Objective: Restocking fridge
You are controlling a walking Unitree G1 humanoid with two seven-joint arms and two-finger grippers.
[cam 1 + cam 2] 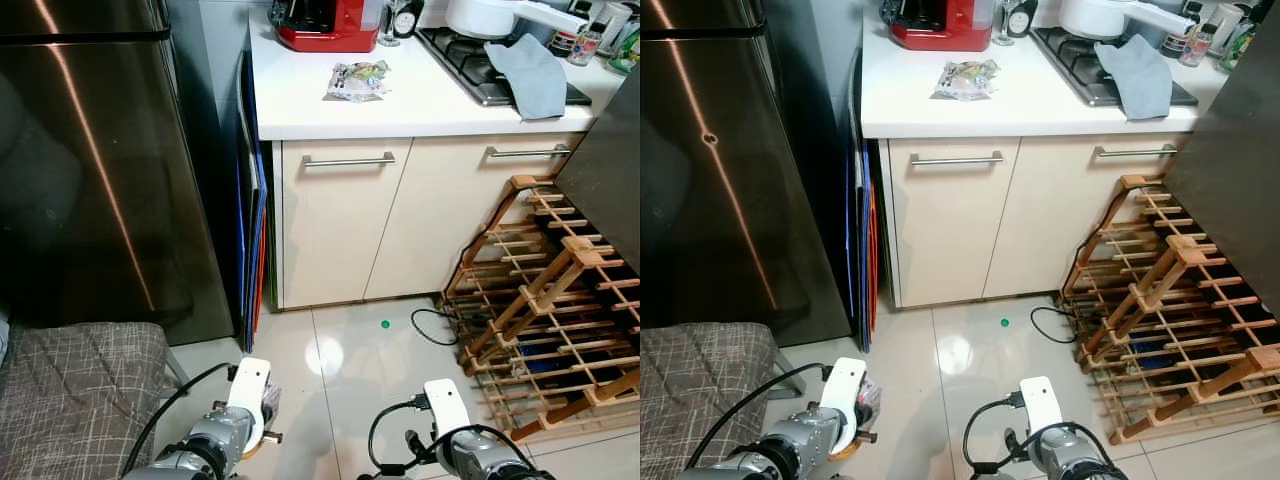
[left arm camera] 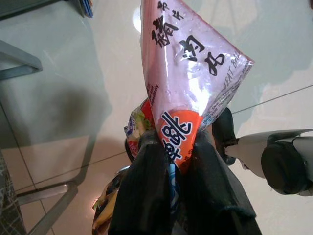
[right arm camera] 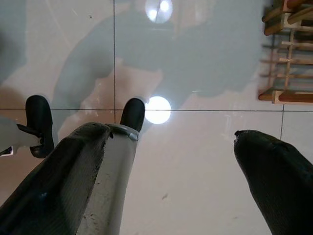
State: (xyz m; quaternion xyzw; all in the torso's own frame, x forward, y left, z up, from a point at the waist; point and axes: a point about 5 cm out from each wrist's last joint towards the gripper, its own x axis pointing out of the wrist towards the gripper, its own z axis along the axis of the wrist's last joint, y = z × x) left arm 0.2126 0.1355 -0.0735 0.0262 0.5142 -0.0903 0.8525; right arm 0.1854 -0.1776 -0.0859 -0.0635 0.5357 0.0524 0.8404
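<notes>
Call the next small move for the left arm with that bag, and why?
Probably turn left toward the fridge and free the right tool for its door. The left tool is shut on the pink meatball bag, hanging low over the floor tiles; the fridge door is closed, and the right tool is open and empty.

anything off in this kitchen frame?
Yes. A wooden wine rack stands upright by the cabinets, but a crumpled packet lies loose on the counter, a small green speck on the floor. Left claw is shut on a pink meatball bag.
</notes>
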